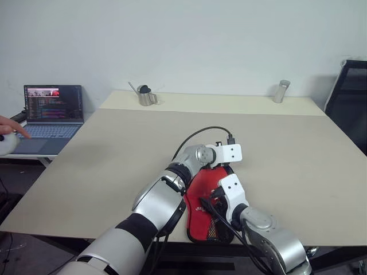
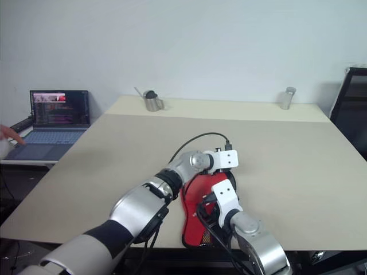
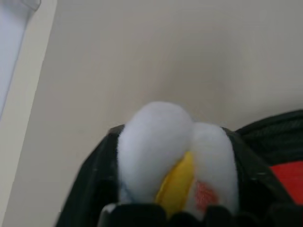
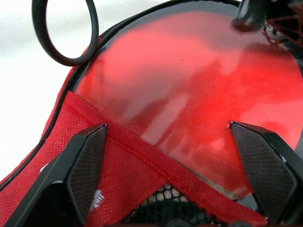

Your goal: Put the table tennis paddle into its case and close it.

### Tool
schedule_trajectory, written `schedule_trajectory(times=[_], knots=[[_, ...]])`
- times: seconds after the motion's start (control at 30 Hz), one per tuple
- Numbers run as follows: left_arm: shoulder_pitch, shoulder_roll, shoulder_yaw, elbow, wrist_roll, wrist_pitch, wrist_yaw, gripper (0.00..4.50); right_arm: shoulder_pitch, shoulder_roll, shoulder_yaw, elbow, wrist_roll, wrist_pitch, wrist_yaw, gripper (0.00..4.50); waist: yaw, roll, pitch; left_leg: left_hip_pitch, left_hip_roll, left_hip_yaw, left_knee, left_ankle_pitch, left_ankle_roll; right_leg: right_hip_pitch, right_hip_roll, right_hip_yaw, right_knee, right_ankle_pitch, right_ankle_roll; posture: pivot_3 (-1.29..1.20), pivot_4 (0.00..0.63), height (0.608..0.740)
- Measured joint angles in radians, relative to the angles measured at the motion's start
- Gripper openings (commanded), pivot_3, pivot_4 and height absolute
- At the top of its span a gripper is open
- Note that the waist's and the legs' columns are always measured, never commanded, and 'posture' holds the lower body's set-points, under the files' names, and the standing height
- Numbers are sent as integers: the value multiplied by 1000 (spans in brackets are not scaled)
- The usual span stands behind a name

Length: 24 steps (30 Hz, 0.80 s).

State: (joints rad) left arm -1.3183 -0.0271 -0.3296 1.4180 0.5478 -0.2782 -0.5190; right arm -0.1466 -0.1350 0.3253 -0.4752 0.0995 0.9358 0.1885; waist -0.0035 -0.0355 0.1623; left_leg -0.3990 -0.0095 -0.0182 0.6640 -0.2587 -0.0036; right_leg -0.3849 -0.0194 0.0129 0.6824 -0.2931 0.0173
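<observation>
The case [image 1: 202, 201], a red fabric pouch with black edging, lies near the table's front edge between my two arms. In the right wrist view the table tennis paddle [image 4: 189, 80] lies inside it, its glossy red face up. The case's red flap [image 4: 118, 170] with mesh covers the near part of the paddle. My right gripper [image 4: 166, 126] hovers open over the paddle, and nothing is between its black fingers [image 4: 87, 161]. My left gripper [image 1: 229, 165] reaches across to the case's far rim, mostly hidden behind its white wrist mount. A blurred white and yellow shape [image 3: 175, 156] sits close before the left wrist camera.
The beige table [image 1: 114, 166] stretches far ahead. A metal cup [image 1: 147, 96] and a metal cylinder [image 1: 280, 91] stand at its back edge. At the left, a person's hand [image 1: 11, 127] rests by a laptop [image 1: 53, 110]. A black chair [image 1: 351, 97] stands at the right. A black cable [image 1: 198, 134] loops over my left wrist.
</observation>
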Motion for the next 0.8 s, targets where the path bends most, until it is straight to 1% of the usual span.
schedule_trajectory(times=[0.07,0.13,0.3,0.5,0.6,0.7,0.8], knots=[[0,3,11,0,-11,-16,-23,4091,-4,0,2,6,0,0,3,4500,-1,1,-2,0,0,0,0,0,0,0,0,0,0,0,0,0,150,740],[-3,13,12,-3,-15,-44,-70,4091,-13,0,3,16,1,-1,7,4500,-2,1,-3,1,0,0,0,0,0,1,0,0,0,0,0,0,150,740],[-24,78,25,-8,-41,-124,-191,4091,-37,-1,2,41,2,-2,16,4500,-13,1,-4,1,1,0,0,0,0,1,1,0,0,0,0,0,150,740],[-37,160,104,-52,-151,-218,-354,4091,-65,8,-9,68,4,0,30,4500,-24,1,-4,1,1,0,0,0,0,1,1,1,1,0,0,0,150,740],[-43,234,184,-82,-245,-224,-450,4091,-66,20,-23,59,22,20,32,4500,-27,2,-4,1,1,0,0,0,0,0,1,0,1,0,0,0,150,740],[-41,324,231,-108,-308,-201,-533,4091,-68,16,-43,18,45,63,48,4500,-27,2,-4,0,1,0,0,0,0,0,1,0,0,0,0,0,150,740],[1,425,272,-130,-374,-156,-667,4091,-67,3,-67,-26,74,122,59,4500,-29,2,-4,0,1,0,-1,0,0,-1,1,0,0,0,0,0,150,740]])
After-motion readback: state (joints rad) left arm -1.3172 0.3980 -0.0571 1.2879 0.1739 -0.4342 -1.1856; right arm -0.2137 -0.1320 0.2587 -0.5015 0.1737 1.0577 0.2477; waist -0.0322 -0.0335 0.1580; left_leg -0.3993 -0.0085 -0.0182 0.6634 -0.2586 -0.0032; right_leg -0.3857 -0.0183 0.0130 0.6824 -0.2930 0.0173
